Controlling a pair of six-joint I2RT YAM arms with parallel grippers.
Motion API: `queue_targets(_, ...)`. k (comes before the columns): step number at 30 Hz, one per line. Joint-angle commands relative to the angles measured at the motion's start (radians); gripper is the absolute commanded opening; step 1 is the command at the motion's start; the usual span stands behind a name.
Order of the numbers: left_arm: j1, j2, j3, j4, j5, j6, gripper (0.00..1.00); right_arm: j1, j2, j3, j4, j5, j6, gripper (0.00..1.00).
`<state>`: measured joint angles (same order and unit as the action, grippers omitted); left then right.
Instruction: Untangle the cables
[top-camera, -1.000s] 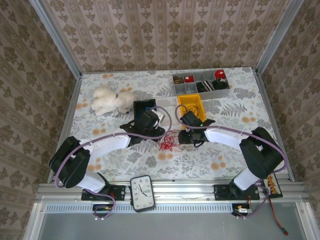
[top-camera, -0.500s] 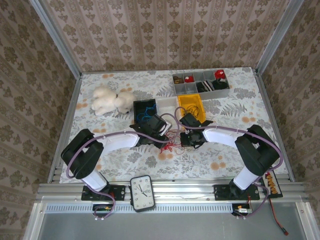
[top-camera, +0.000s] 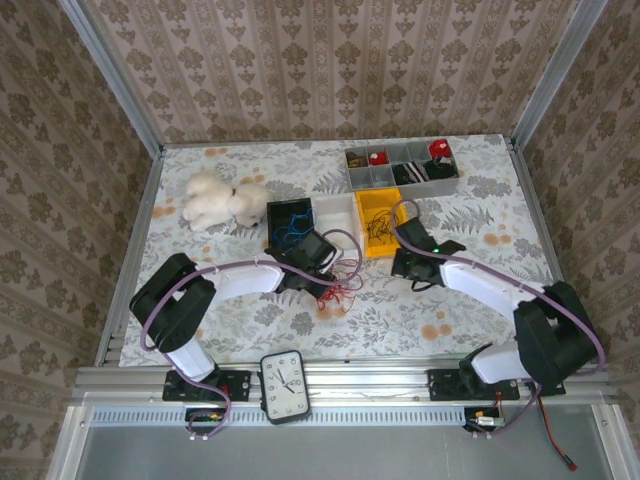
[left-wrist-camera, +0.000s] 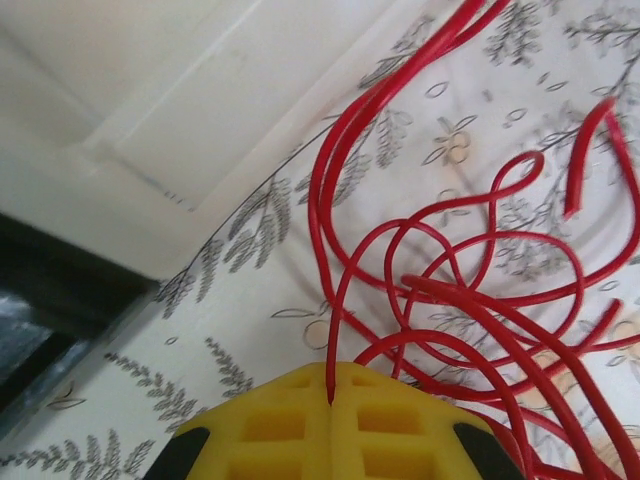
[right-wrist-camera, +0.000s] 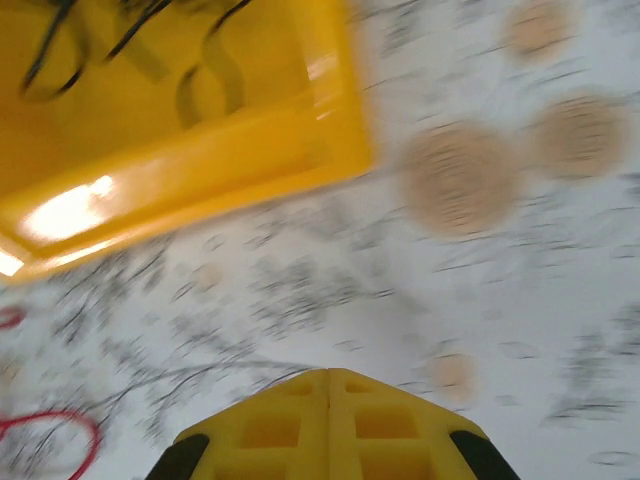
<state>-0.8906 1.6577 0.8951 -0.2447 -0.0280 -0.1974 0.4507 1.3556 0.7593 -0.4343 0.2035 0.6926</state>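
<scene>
A tangle of red cables (top-camera: 341, 284) lies on the flowered cloth in front of the bins, and it spreads across the left wrist view as red cables (left-wrist-camera: 470, 300). My left gripper (top-camera: 322, 268) is at the tangle's left edge. In its wrist view the left gripper (left-wrist-camera: 330, 398) is shut, with one red strand pinched in the seam of its yellow fingers. My right gripper (top-camera: 408, 266) is to the right of the tangle, below the yellow bin. Its wrist view shows the right gripper (right-wrist-camera: 329, 374) shut above bare cloth. A thin dark line meets its tips, too blurred to name.
The yellow bin (top-camera: 383, 203) holds dark cables, and its wall (right-wrist-camera: 200, 165) is close ahead of the right gripper. A black bin (top-camera: 276, 212) holds blue cables beside a white bin (top-camera: 335, 206). A grey divided tray (top-camera: 400, 170) stands behind them. A plush toy (top-camera: 220, 200) is at the left, a clock (top-camera: 283, 386) on the front rail.
Both grippers have shut. The right one has moved right, away from the red tangle to below the yellow bin. The left one has moved down to the tangle's edge.
</scene>
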Motion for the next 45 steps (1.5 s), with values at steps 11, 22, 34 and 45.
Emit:
queue_targets(11,0.002,-0.093,-0.068,0.050,0.045,-0.003,0.00,0.253,0.126,0.100,0.113,-0.398,-0.272,0.53)
queue_targets(22,0.003,-0.107,-0.084,0.059,0.021,-0.007,0.00,0.337,0.279,0.126,0.026,-0.315,-0.285,0.49)
queue_targets(34,0.033,-0.154,-0.134,0.057,-0.036,-0.056,0.00,0.300,0.216,0.050,0.023,-0.111,-0.184,0.01)
queue_targets(45,0.110,-0.246,-0.220,0.056,-0.050,-0.141,0.00,0.010,-0.041,-0.115,-0.077,0.049,0.127,0.00)
